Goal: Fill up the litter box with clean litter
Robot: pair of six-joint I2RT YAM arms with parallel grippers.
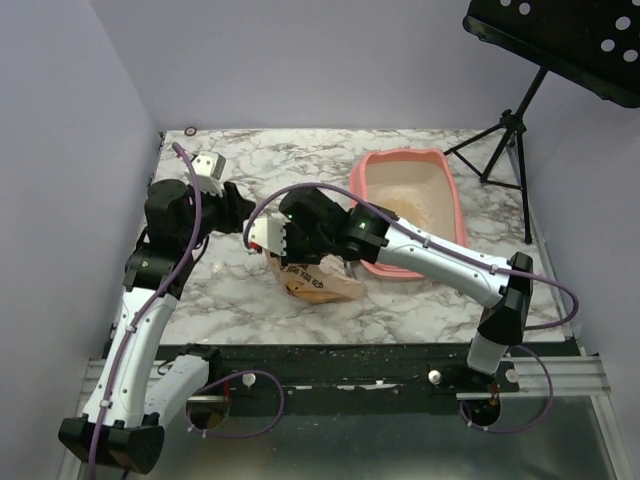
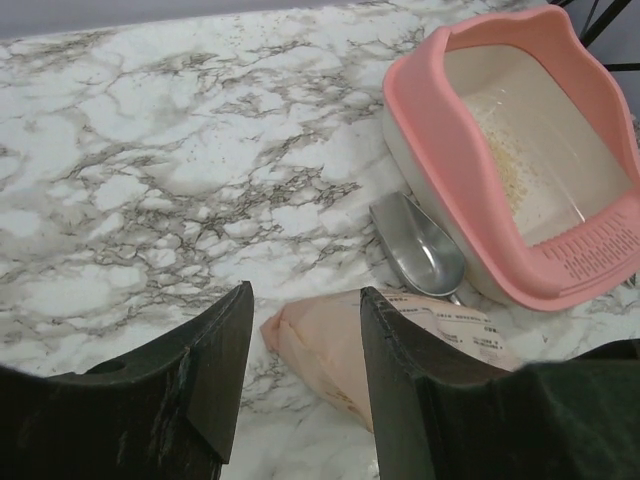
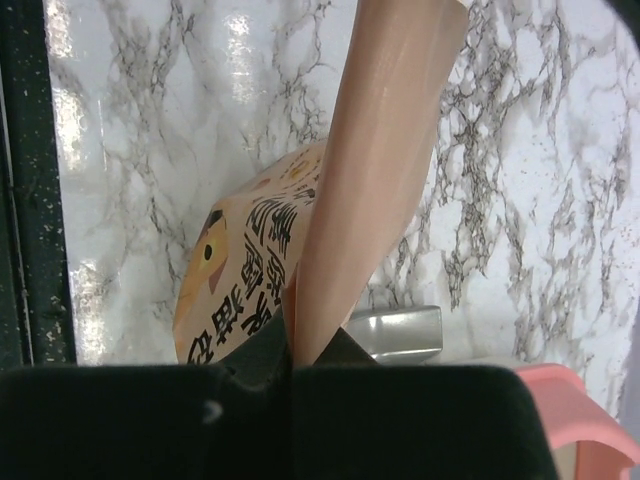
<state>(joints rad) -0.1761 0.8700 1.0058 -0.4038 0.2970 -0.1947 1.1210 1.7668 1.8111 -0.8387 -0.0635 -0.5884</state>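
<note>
The right gripper (image 3: 292, 355) pinches the bag (image 3: 250, 270) by its flap; the left gripper (image 2: 300, 370) gapes, empty. Best carry the bag's mouth over the litter box (image 2: 440, 140) rim before tipping.

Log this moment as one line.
left pincer: open, by litter bag | right pincer: shut on litter bag | litter box: sparse litter

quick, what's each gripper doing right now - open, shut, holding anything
Left gripper: open, nothing between its fingers.
Right gripper: shut, pinching an edge of the orange-tan printed paper bag.
</note>
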